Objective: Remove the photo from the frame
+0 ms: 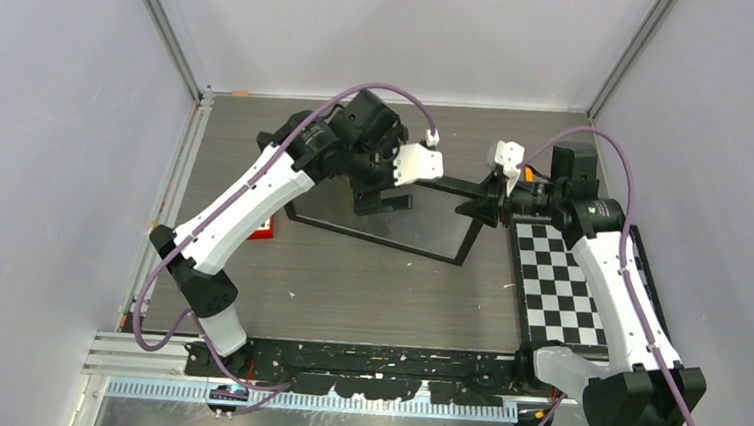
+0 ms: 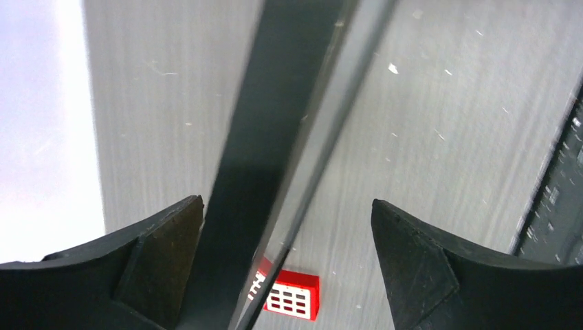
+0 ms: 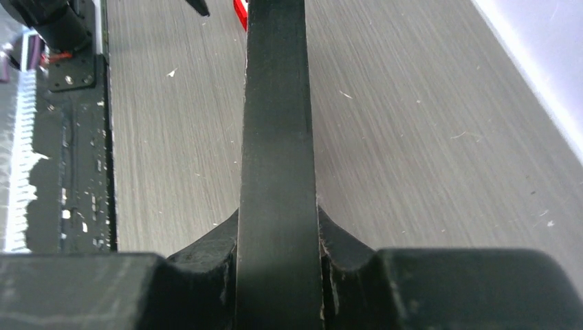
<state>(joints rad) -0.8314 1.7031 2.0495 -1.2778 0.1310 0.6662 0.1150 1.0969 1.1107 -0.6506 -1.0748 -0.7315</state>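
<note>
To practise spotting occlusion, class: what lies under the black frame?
Grey table shows around the frame, and a red card pokes out by its left corner. Whatever else lies beneath is covered.

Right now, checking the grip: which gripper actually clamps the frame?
The right gripper: its fingers pinch the frame's black edge from both sides. The left gripper only straddles it, jaws wide open.

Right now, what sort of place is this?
Likely a robot lab cell: plain white walls enclose a grey table, with a checkerboard on it and two arms bolted at its edge.
</note>
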